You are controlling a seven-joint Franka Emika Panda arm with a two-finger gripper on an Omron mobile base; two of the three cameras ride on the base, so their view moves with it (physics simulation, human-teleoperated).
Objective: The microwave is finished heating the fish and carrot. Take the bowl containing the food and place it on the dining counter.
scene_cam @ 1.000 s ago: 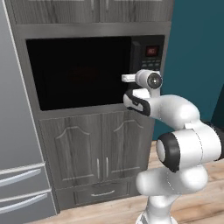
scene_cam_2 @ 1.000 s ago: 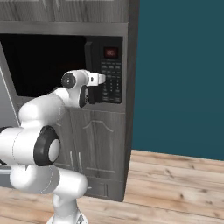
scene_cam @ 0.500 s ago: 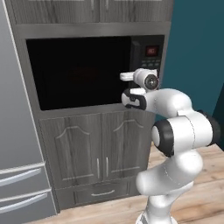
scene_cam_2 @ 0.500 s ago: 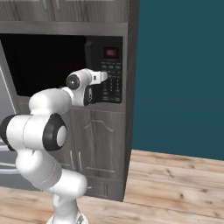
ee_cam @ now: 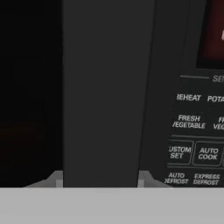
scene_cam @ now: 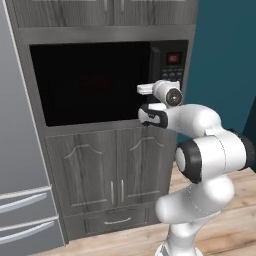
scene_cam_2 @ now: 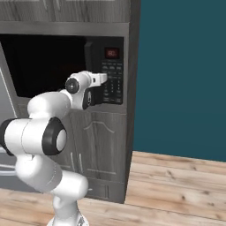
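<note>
Where the microwave [scene_cam: 100, 82] shows glossy dark glass, the gripper [ee_cam: 100, 181] pinches its flat vertical bar handle [ee_cam: 107, 87].

White arm rises from the base, elbow bent high, forearm reaching forward and level toward the microwave [scene_cam: 100, 80] front. Wrist horizontal. Gripper [ee_cam: 100, 181] pressed up at the vertical bar handle [ee_cam: 107, 92], one fingertip [ee_cam: 56, 178] on each side of it, jaws narrowed around the bar, tips touching or nearly touching its sides.
</note>
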